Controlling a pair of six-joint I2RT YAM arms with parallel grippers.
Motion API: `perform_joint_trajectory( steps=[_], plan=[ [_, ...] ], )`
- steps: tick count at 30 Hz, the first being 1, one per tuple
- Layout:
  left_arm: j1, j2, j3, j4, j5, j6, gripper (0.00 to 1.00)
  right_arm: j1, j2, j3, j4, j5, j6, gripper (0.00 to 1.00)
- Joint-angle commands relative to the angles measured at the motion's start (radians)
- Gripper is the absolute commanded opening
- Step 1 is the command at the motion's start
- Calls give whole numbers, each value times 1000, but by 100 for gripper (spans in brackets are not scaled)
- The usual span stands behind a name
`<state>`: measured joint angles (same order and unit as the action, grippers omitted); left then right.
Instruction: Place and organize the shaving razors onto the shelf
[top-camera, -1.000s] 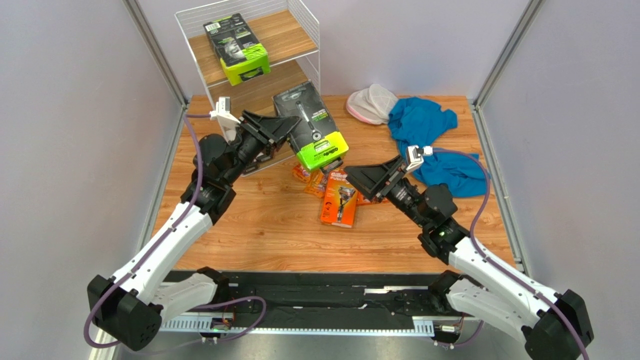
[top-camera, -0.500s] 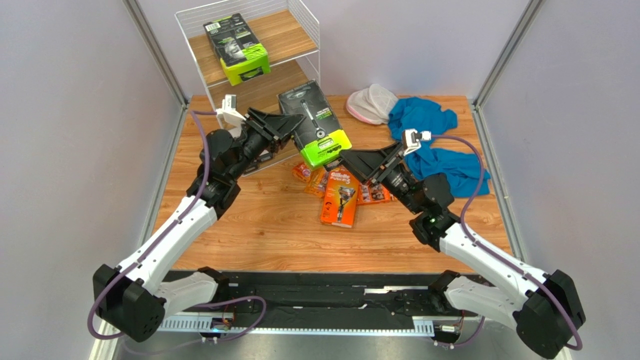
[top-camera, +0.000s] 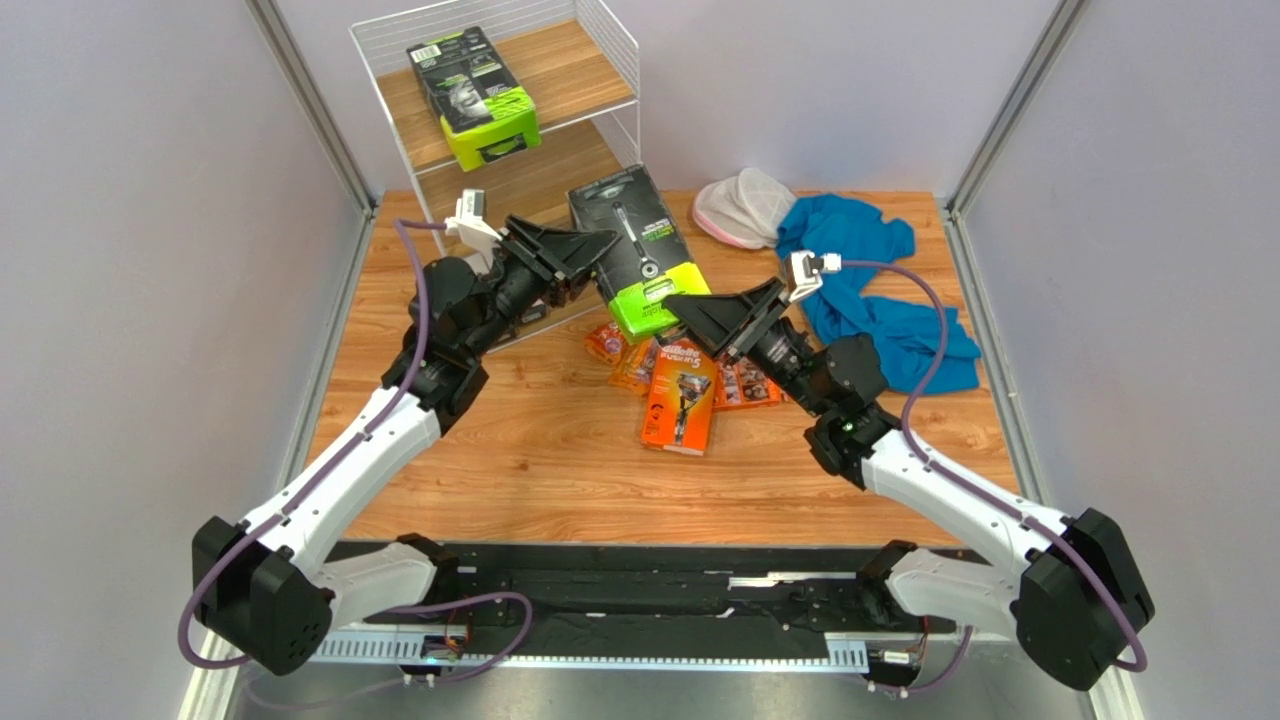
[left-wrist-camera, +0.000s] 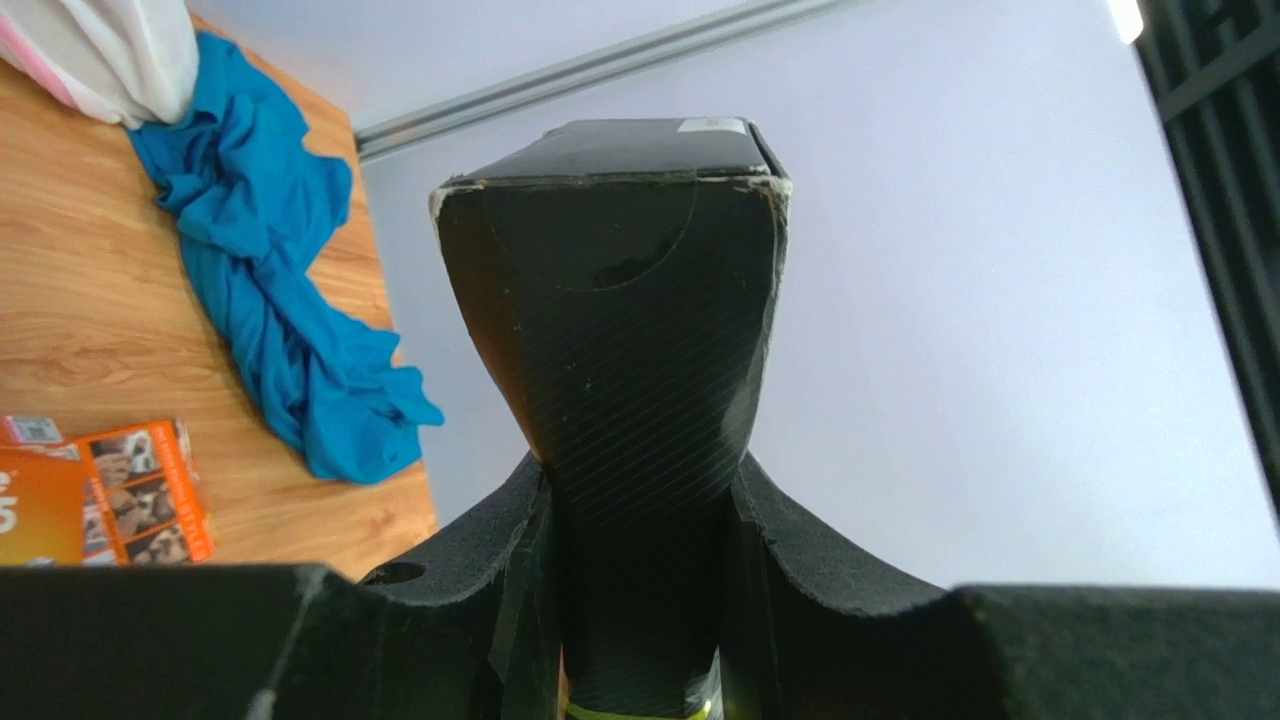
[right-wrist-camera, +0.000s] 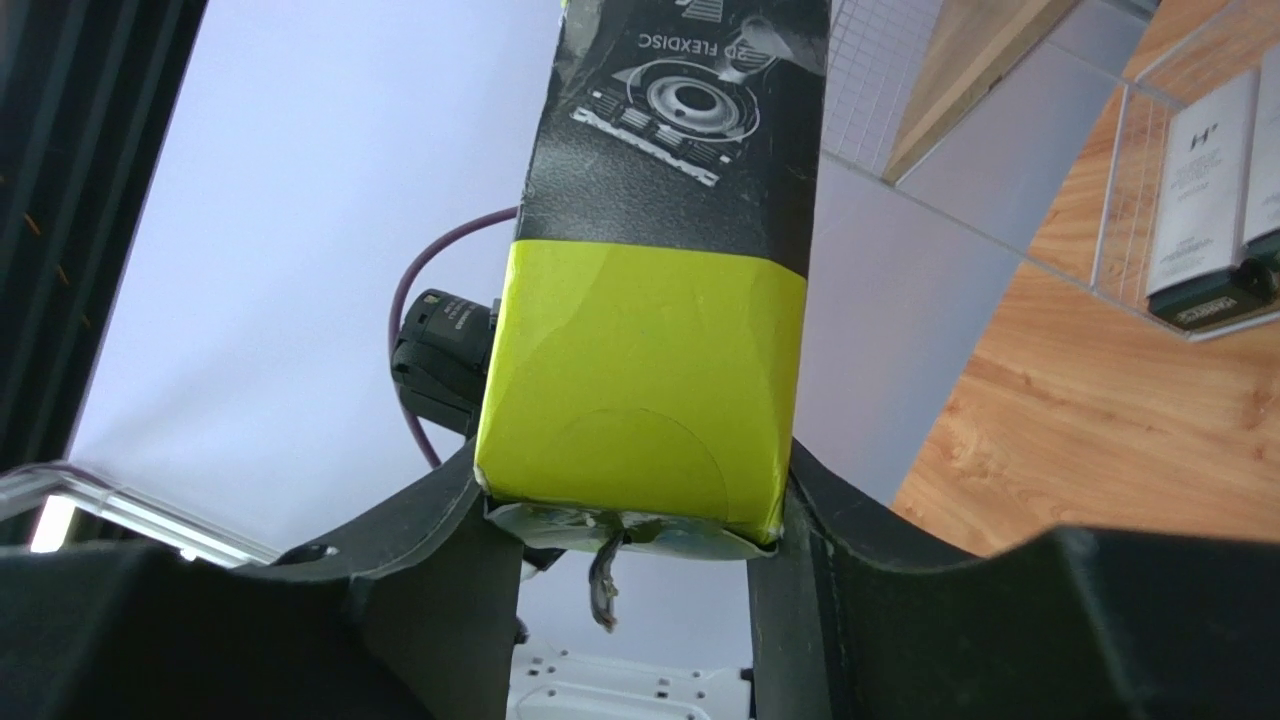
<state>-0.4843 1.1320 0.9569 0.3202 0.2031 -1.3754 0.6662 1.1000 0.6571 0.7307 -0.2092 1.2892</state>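
A black razor pack with a lime-green end (top-camera: 642, 248) hangs in the air in front of the shelf (top-camera: 624, 90), held from both sides. My left gripper (top-camera: 591, 255) is shut on its black end (left-wrist-camera: 631, 300). My right gripper (top-camera: 679, 312) is shut across the lime end (right-wrist-camera: 661, 360), with both fingers touching its edges. A second black and lime pack (top-camera: 475, 98) lies on the shelf's top tier. Orange razor boxes (top-camera: 678, 398) and small orange blister packs (top-camera: 609, 342) lie in a heap on the table below the held pack.
A blue cloth (top-camera: 864, 270) and a white and pink pouch (top-camera: 744, 207) lie at the back right of the table. Two slim grey-white boxes (right-wrist-camera: 1210, 195) stand on a lower shelf tier. The shelf's wire side (right-wrist-camera: 887, 90) is close behind the held pack.
My left arm carried the pack a little to the right. My right arm reached forward and left to the lime end, and its jaws narrowed onto it.
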Motion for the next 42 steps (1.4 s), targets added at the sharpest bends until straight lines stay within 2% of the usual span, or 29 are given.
perform_joint_trajectory(
  steps=[1, 3, 6, 9, 10, 11, 13, 17, 19, 24, 28, 35, 42],
  plan=[
    [-4, -55, 19, 122, -13, -11, 0, 3, 14, 76, 78, -7, 2, 33],
    [-5, -64, 11, 114, -16, -5, 0, 4, 20, 82, 81, -13, 7, 23],
    [-4, -78, 2, 103, -13, 22, 0, 3, 12, 73, 81, -6, 12, 19],
    [-4, -93, 0, 64, -8, 61, 27, 3, 1, 67, 56, 4, 10, 16],
    [-4, -97, 8, 28, -1, 79, 52, 3, -3, 67, 49, 4, 10, 15],
    [-4, -95, 43, -16, 18, 100, 60, 4, -5, 65, 41, 7, 7, 14],
    [-5, -94, 75, -116, 39, 182, 66, 4, -15, 65, 15, 8, 4, 13],
    [-4, -124, 88, -185, 13, 248, 72, 3, -48, 67, -43, 19, -16, 11],
    [-4, -152, 103, -277, -17, 312, 77, 1, -75, 72, -106, 36, -30, 10],
    [0, -215, 140, -466, -88, 439, 80, -17, -155, 117, -279, 67, -97, 8],
    [1, -300, 132, -530, -126, 484, 82, -48, -163, 189, -329, 21, -122, 5],
    [3, -379, 120, -665, -176, 558, 83, -85, -88, 366, -405, -51, -169, 2],
    [13, -425, 79, -688, -168, 569, 84, -109, 56, 551, -404, -128, -179, 1]
  ],
)
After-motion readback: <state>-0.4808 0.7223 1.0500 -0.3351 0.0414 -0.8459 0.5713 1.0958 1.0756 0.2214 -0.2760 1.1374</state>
